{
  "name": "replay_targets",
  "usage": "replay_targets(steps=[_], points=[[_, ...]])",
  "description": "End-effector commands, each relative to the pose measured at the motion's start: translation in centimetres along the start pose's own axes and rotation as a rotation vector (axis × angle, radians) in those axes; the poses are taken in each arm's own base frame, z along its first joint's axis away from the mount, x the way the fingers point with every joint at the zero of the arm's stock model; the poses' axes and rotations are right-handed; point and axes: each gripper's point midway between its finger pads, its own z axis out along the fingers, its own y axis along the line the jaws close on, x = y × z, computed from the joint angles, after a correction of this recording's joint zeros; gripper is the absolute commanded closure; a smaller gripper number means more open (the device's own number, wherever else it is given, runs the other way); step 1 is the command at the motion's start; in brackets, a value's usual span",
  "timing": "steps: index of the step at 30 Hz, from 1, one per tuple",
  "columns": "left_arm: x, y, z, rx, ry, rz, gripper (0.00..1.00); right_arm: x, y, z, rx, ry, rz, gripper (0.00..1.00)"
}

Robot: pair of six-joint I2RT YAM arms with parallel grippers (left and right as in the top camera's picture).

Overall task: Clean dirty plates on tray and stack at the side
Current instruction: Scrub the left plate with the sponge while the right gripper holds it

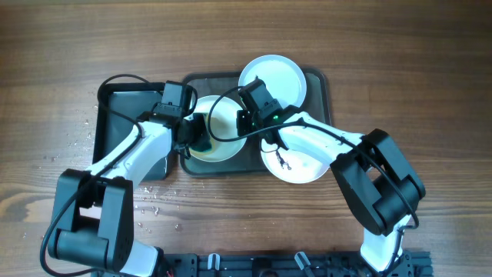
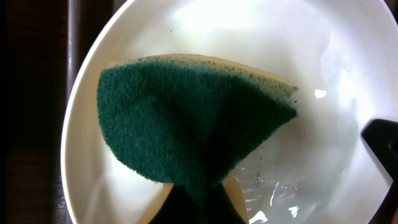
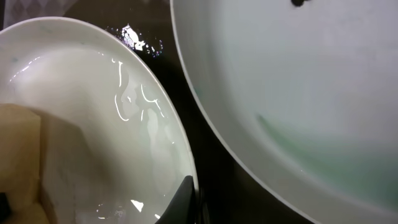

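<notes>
Middle plate point(image 1: 227, 115) sits on the tray point(image 1: 201, 83), left of centre, and scrubbing it is the step in hand. The left gripper point(image 2: 196, 208) is clamped on a green sponge point(image 2: 186, 124), whose scouring face is turned up, with the yellow side towards the bowl of this plate. The wet sheen there suggests it is being washed. The right gripper point(image 1: 247, 121) is at the plate's right rim. The right wrist view shows one finger point(image 3: 185, 196) lying over the edge, so it appears to pinch the rim and steady the plate, though the other finger is hidden.

Far plate point(image 1: 277, 77) rests at the tray's back right. Near plate point(image 1: 304, 168) lies across the front right rim with a dark smudge showing, so it is not yet cleaned. Nothing is stacked at the side, so I judge the task to be early.

The next move calls for wiping round the bowl while the rim grip stops the plate sliding. Then the sponge has to lift clear so the plate can be carried off the tray. The black tray point(image 1: 123, 104) under the left arm is one place the sponge could go
</notes>
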Motion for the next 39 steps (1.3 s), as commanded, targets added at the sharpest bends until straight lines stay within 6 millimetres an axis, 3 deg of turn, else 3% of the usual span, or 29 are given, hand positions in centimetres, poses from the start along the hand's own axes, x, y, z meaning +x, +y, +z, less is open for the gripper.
replay_targets(steps=[1, 14, 20, 27, 39], points=[[0.6, 0.6, 0.2, -0.011, 0.01, -0.027, 0.96, 1.0, 0.9, 0.5, -0.033, 0.03, -0.013, 0.96], [1.3, 0.1, 1.2, 0.025, 0.053, -0.056, 0.96, 1.0, 0.9, 0.5, -0.037, 0.032, -0.013, 0.96], [2.1, -1.9, 2.8, 0.148, 0.12, -0.059, 0.96, 1.0, 0.9, 0.5, -0.037, 0.032, -0.013, 0.96], [1.8, -4.7, 2.3, 0.304, 0.132, -0.044, 0.96, 1.0, 0.9, 0.5, -0.037, 0.032, -0.012, 0.96], [2.2, -6.1, 3.4, 0.324, 0.126, 0.002, 0.96, 1.0, 1.0, 0.5, -0.038, 0.031, -0.012, 0.96]])
